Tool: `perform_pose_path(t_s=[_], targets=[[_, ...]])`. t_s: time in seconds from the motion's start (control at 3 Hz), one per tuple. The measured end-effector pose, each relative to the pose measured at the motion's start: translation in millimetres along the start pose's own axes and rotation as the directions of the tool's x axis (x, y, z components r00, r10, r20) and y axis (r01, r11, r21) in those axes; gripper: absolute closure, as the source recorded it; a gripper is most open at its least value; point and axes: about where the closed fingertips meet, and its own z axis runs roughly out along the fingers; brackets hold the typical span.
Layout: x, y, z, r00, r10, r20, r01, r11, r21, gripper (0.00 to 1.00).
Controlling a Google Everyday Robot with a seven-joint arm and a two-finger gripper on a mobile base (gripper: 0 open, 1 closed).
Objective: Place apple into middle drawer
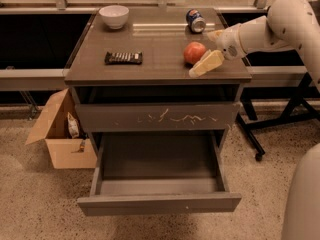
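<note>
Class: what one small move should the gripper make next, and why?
Probably push the gripper around the apple and close it: it is open, beside the apple on the cabinet top, holding nothing, while the middle drawer is already pulled out.

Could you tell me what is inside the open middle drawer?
Only bare floor shows in the middle drawer; its front panel hides the nearest strip. The apple sits on the cabinet, open gripper beside it.

Smooth, rounded white arm (260,31) ending in pale cream jaws at the right.
</note>
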Motion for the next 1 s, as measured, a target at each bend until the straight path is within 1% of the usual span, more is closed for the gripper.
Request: perform_pose_path(t_s=[0.33,0.67,1.0], targets=[[8.6,-14.3,16.4,0.998,0.054,0.036,-0.055,0.9981,0.028,0.02],[8.9,-23.6,24.7,0.994,0.078,0.071,-0.081,0.996,0.04,0.26],[10.9,-29.1,31.6,0.991,0.093,0.095,-0.097,0.9945,0.038,0.49]])
